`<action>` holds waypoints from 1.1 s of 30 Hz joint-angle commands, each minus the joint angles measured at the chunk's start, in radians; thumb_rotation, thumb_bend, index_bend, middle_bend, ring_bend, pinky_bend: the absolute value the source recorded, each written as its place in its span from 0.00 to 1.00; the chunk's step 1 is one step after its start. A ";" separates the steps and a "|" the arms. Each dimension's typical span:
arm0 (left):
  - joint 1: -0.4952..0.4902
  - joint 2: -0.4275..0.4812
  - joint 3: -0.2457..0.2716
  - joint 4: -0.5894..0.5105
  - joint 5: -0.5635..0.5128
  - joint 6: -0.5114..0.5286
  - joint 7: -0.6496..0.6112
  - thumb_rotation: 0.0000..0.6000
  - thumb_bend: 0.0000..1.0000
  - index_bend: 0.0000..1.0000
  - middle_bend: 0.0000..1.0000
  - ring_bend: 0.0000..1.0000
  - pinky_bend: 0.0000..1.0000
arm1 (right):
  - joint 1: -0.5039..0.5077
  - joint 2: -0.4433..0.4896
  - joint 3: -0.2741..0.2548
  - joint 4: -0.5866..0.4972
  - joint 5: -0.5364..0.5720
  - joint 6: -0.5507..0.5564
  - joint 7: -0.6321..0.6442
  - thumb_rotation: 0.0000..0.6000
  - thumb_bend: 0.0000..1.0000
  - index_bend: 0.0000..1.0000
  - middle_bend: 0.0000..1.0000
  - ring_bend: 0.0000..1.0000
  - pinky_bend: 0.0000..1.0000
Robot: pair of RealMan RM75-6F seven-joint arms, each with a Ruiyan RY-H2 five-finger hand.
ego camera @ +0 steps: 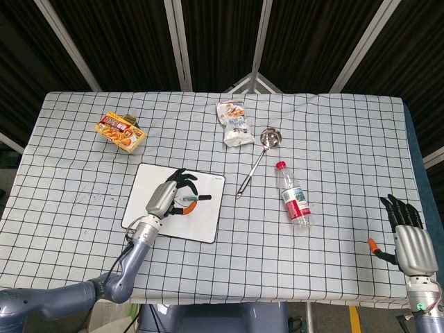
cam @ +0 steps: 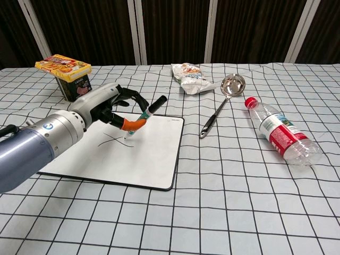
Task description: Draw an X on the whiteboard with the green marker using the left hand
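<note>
A white whiteboard (ego camera: 205, 216) (cam: 154, 154) with a dark rim lies on the checked cloth, left of centre. A thin black X (cam: 109, 139) is drawn on it, partly hidden by my arm. My left hand (ego camera: 172, 195) (cam: 112, 105) hovers over the board and grips the green marker (ego camera: 193, 202) (cam: 144, 117), which has a black cap end and an orange-tipped finger beside it. The marker is tilted, its tip low near the board right of the X. My right hand (ego camera: 409, 234) hangs above the table's near right corner, fingers apart, holding nothing.
An orange snack box (ego camera: 121, 131) (cam: 62, 66) stands at the back left. A snack bag (ego camera: 234, 123) (cam: 190, 77), a metal ladle (ego camera: 258, 158) (cam: 223, 101) and a lying plastic bottle (ego camera: 294, 195) (cam: 279, 133) sit right of the board.
</note>
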 commanded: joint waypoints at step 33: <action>0.001 0.018 -0.054 -0.073 0.041 0.044 -0.065 1.00 0.50 0.77 0.23 0.06 0.11 | 0.001 0.000 -0.001 0.005 -0.005 0.002 0.002 1.00 0.31 0.00 0.00 0.00 0.00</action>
